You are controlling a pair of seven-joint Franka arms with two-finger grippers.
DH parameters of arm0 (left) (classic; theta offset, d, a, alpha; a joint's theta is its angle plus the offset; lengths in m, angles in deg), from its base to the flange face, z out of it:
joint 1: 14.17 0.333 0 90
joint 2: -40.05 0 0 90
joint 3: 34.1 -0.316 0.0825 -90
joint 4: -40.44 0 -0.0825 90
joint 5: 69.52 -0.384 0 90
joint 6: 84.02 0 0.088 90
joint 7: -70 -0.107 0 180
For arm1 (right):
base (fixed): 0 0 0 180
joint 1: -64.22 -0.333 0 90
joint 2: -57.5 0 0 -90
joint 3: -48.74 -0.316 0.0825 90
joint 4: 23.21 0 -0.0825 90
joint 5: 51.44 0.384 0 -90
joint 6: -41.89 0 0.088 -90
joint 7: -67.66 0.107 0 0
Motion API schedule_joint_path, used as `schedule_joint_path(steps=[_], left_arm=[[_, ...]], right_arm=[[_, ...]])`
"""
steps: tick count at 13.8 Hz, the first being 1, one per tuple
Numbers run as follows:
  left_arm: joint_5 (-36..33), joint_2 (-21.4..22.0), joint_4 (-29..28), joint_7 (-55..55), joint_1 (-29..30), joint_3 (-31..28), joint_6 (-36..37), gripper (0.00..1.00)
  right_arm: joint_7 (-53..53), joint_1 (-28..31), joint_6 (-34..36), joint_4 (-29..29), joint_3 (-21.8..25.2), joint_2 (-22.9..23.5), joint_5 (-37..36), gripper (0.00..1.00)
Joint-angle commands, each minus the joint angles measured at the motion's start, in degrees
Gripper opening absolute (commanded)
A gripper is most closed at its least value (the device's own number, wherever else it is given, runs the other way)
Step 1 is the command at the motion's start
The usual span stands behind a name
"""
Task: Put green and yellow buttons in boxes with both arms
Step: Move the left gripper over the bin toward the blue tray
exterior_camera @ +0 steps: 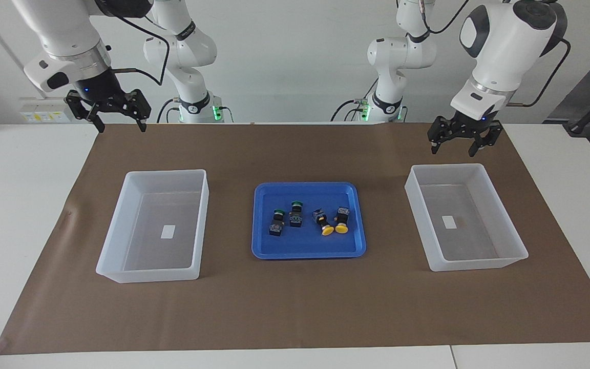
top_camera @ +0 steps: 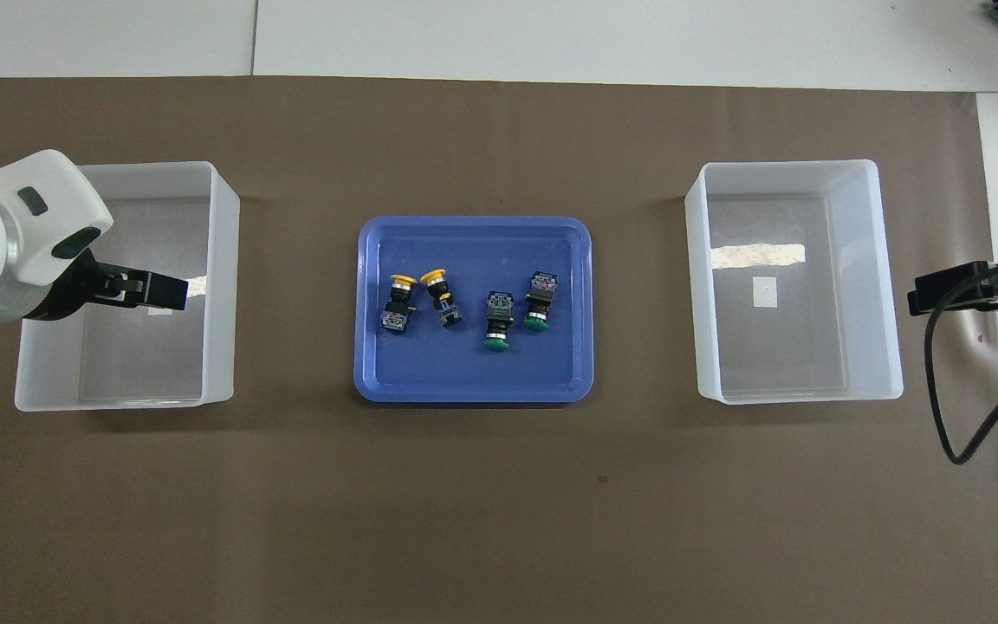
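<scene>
Nothing has been placed: all four black-bodied green-capped and yellow-capped push buttons [exterior_camera: 308,220] are seen in the shallow blue plastic tray [exterior_camera: 356,246] (green pair at nine o'clock), both translucent white plastic bins [exterior_camera: 116,256] lie unfilled, and the left claw [exterior_camera: 458,137] and right claw [exterior_camera: 108,109] are held released, grasping nothing.

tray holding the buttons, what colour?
Blue tray; shows best in the overhead view.

The facing view looks from high across the table toward both robots' bases, far enough off to take in the whole brown mat [exterior_camera: 295,307] and a wall past the arms. The overhead view hangs above the robots' end and looks steeply down and forward, seemingly a little closer, since it crops the mat's ends. Both share the blue tray [exterior_camera: 309,251] [top_camera: 473,392] and two boxes [exterior_camera: 121,256] [top_camera: 798,172], turned half a turn about.
</scene>
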Motion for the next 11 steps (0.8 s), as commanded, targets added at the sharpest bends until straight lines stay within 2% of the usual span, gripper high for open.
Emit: schedule_joint_path(steps=[1,7,11], left_arm=[[-0.6,1.7,-5.9,3.2,-3.8,-0.7,-5.4,1.00],[-0.6,-3.6,-9.0,13.4,-12.5,-0.7,-14.9,1.00],[-0.6,-5.6,-13.9,17.2,-17.6,-0.6,-26.1,1.00]], right_arm=[[0.3,0.4,-0.1,1.5,-0.4,-1.3,-0.1,1.00],[0.3,0.4,-0.1,1.6,-0.5,-1.3,-0.1,1.00],[0.4,0.4,-0.1,1.6,-0.5,-1.3,-0.1,1.00]])
